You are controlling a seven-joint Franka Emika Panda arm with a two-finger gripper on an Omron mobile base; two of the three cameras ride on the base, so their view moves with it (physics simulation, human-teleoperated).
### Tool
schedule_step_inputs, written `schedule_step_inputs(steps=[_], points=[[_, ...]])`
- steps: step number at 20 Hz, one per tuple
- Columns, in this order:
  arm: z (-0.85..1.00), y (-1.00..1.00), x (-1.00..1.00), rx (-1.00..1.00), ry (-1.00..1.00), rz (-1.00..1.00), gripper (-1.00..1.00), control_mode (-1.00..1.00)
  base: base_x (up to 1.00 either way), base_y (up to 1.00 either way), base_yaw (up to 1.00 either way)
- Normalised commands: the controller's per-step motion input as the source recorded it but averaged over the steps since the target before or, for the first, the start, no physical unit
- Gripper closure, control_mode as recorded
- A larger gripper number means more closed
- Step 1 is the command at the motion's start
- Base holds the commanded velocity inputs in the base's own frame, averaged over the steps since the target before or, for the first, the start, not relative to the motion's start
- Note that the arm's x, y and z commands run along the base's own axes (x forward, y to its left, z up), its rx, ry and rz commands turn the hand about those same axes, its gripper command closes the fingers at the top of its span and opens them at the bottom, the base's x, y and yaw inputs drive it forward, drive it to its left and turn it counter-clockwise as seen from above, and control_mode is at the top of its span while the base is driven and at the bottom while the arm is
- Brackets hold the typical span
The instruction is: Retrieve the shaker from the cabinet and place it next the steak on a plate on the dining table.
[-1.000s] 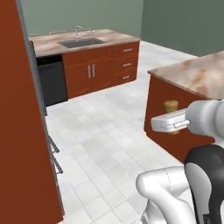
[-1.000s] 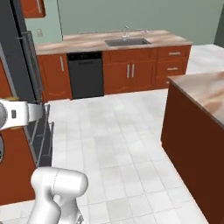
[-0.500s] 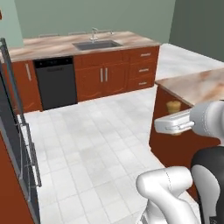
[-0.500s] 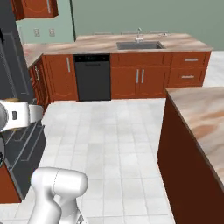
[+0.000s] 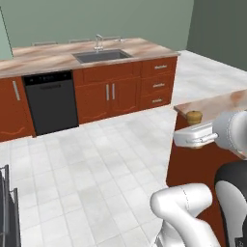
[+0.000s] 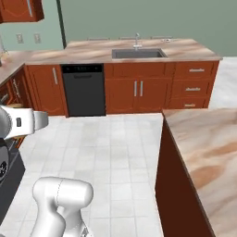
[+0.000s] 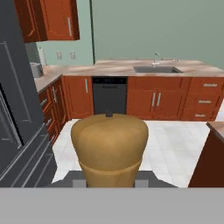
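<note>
The tan wooden shaker [image 7: 109, 146] looms large in the middle of the hand view, with my gripper [image 7: 109, 181] shut on its lower part. From the left base view its rounded knob [image 5: 194, 116] pokes up above the white hand, and the gripper [image 5: 194, 125] hangs in front of the dining table [image 5: 219, 102] corner. The table's marbled top [image 6: 203, 148] runs along the right of the right base view. The steak and the plate are out of view. A reddish-brown wall cabinet [image 7: 48, 19] hangs at the upper left; I cannot tell whether it is the task's cabinet.
A marbled counter with a sink [image 5: 101, 55] and a black dishwasher [image 5: 50, 101] runs along the far wall. A tall dark appliance [image 7: 17, 118] stands at the left. White tiled floor [image 5: 106, 164] lies open between the counter and the table.
The whole picture has swung: the camera moved forward and turned slightly left, the tall red-brown panel and dark appliance slid off to the left, and the sink counter came to the centre. The gripper stays shut on the shaker.
</note>
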Motion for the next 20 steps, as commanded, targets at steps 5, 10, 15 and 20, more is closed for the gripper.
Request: schedule_step_inputs(steps=[5, 10, 15, 20], points=[[0.0, 0.0, 0.0, 0.0, 0.0, 0.0, 1.0, 1.0, 1.0, 0.11, 0.0], [0.0, 0.0, 0.0, 0.0, 0.0, 0.0, 1.0, 1.0, 1.0, -0.01, 0.0], [0.0, 0.0, 0.0, 0.0, 0.0, 0.0, 1.0, 1.0, 1.0, -0.04, 0.0], [0.0, 0.0, 0.0, 0.0, 0.0, 0.0, 1.0, 1.0, 1.0, -0.01, 0.0]])
